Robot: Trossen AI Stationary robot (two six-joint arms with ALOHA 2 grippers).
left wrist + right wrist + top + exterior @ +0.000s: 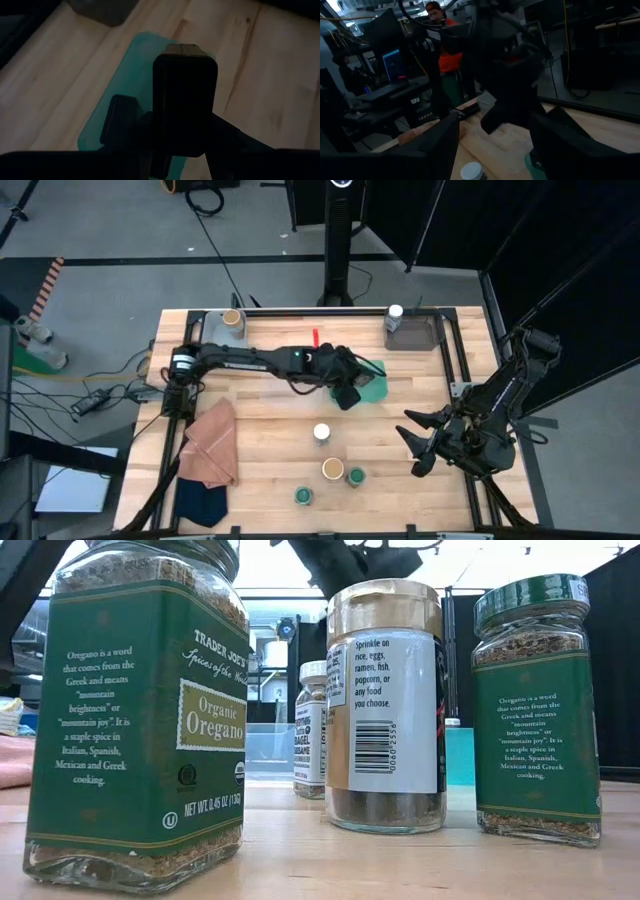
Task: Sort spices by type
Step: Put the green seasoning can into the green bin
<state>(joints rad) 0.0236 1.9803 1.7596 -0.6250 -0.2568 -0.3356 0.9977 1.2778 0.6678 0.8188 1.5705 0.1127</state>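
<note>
Teal tray [377, 390] lies mid-table, partly under the left gripper [347, 395]. That gripper pinches 1 small dark tin [184, 102], held upright between its fingers above the tray; wrist view shows the tin's flat dark face w/ teal plastic behind it.

Count of spices in the high view: 6 jars + the 1 tin.
- 2 green-lid jars: one [304, 496] near the front edge, one [354, 477] just beside a tan-lid jar. Low view reads "Organic Oregano" on the near one [140, 720]; the other [537, 710] carries the same green label.
- 2 tan-lid jars: one [332, 469] front-centre, touching or nearly touching the green one; one [232, 319] in the grey tray [205, 328] at the back left corner.
- 2 white-lid jars: one [321, 433] alone mid-table between the teal tray and the front group; one [394, 314] at the edge of the 2nd grey tray [422, 333], back right.

Trays: 4 total (1 teal, 2 grey, 1 clear). Cloths: 2, an orange one [209, 442] and a navy one [202, 502], both at the left front, orange overlapping navy.

Right gripper [425, 442] hovers off to the right side of the table, fingers spread, holding nothing, well apart from all jars. Its wrist cam looks across the table toward the left arm; a person in an orange top [451, 52] shows in the room beyond.
</note>
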